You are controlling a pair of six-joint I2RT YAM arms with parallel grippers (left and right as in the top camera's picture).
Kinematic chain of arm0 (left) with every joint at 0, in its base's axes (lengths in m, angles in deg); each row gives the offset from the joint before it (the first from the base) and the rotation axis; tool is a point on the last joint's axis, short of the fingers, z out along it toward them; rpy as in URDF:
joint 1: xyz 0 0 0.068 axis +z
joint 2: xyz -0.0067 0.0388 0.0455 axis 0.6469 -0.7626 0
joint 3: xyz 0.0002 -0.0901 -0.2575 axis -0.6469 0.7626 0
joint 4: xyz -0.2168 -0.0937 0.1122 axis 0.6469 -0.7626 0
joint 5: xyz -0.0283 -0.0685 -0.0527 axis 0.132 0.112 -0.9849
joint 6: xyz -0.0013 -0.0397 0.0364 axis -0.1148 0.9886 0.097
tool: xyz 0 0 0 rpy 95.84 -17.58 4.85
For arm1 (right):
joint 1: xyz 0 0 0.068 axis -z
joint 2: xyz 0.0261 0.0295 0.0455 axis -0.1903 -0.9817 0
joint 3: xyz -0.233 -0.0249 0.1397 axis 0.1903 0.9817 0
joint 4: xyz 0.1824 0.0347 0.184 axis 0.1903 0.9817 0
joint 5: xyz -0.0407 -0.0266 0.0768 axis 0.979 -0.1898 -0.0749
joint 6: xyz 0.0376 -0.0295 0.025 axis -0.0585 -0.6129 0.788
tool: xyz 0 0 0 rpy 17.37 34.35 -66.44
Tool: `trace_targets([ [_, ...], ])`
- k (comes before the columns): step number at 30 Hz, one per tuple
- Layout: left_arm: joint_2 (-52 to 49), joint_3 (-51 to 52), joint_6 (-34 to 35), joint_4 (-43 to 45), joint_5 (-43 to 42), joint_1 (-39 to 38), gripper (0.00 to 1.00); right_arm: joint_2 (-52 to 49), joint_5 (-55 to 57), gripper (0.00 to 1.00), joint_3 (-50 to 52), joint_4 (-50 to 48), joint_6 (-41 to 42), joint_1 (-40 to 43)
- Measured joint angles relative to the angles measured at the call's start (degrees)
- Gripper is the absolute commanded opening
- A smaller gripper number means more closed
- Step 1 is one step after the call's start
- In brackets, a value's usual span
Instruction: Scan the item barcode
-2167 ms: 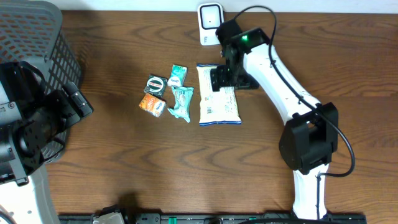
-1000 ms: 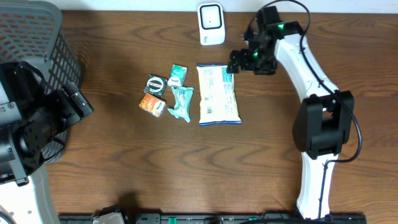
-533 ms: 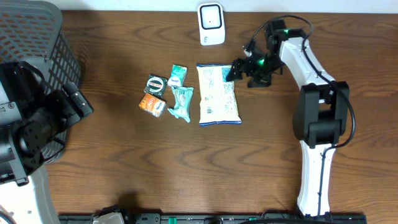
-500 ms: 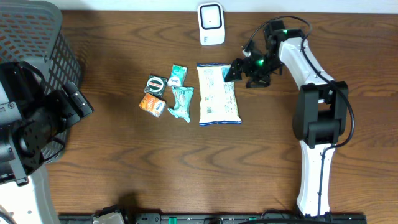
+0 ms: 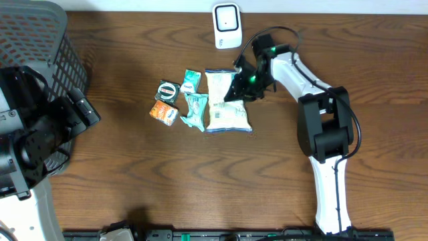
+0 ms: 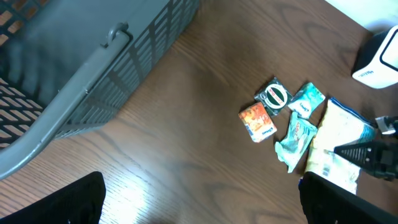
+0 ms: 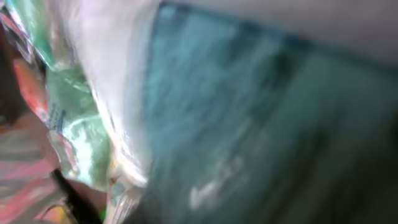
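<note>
Right gripper (image 5: pixel 241 86): pinched shut on the right edge of the white snack bag (image 5: pixel 219 114) | Bag: lies mid-table on the brown table (image 5: pixel 200 181), near the white scanner (image 5: pixel 227 25), right beside a green packet (image 5: pixel 194 110) | Left gripper (image 6: pixel 199 186): fingers wide apart, holding nothing, near the grey basket (image 5: pixel 40 40)

A dark wood-grain table (image 5: pixel 200 194) fills the view, with a pale strip (image 5: pixel 134 5) along its far edge
</note>
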Motion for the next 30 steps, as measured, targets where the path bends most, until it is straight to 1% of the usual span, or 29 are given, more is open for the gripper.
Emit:
trace_targets([
  [7,0.00,0.00,0.00,-0.02,-0.02,0.00,0.98,0.96,-2.86,0.01,0.61,0.37,1.18,0.50],
  [13,0.00,0.00,0.00,-0.02,-0.02,0.00,0.98,3.54,-5.09,0.01,2.40,0.24,-1.20,1.88],
  [16,0.00,0.00,0.00,-0.02,0.00,0.00,0.98,7.50,-5.05,0.01,3.08,-0.76,-2.08,2.99],
  [25,0.00,0.00,0.00,0.00,0.00,0.00,0.98,26.69,-6.08,0.01,2.99,-11.96,-5.46,3.72],
  [30,0.00,0.00,0.00,-0.02,-0.02,0.00,0.98,29.66,-11.63,0.01,2.75,-18.21,-6.01,3.54],
])
